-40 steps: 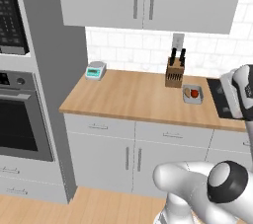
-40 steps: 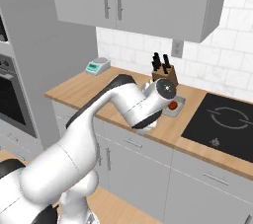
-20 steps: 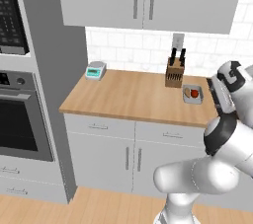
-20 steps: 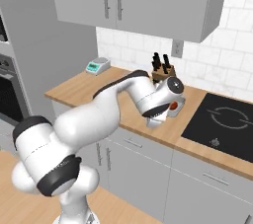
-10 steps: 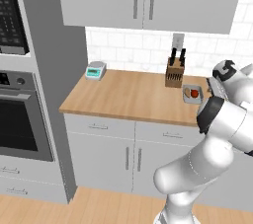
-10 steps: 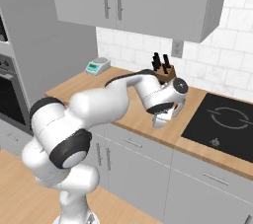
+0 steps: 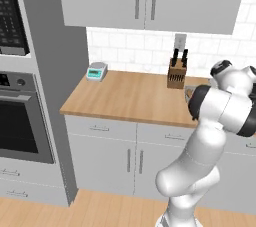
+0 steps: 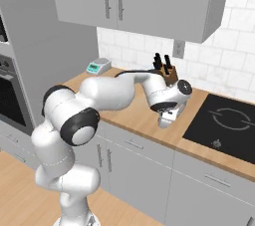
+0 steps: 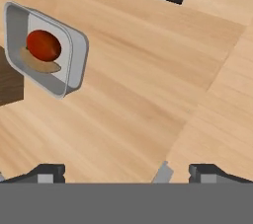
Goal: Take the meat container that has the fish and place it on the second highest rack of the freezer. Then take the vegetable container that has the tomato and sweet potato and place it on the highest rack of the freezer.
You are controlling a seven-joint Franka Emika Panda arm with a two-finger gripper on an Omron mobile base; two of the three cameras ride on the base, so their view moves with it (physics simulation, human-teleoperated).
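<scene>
The vegetable container (image 9: 78, 56) is a grey tray at the upper left of the hand view, holding the red tomato (image 9: 43, 45) and a flat orange-brown sweet potato (image 9: 42, 66). My gripper (image 9: 129, 172) is open, its fingertips (image 9: 48, 171) wide apart over bare wooden counter, short of the tray and touching nothing. In the right base view the gripper (image 8: 166, 119) hangs just above the counter in front of the knife block. A sliver of the container (image 7: 188, 91) shows beside my arm in the left base view. The meat container with the fish and the freezer are out of view.
A knife block (image 8: 167, 70) stands at the wall just behind the tray. The black cooktop (image 8: 224, 123) lies to the right. A small scale (image 7: 96, 71) sits at the counter's far left, beside the tall oven column (image 7: 20, 121). Wall cabinets hang overhead.
My arm has swung in over the counter and the hand has come down in front of the knife block, covering most of the tray in both base views. The jaws stayed open.
</scene>
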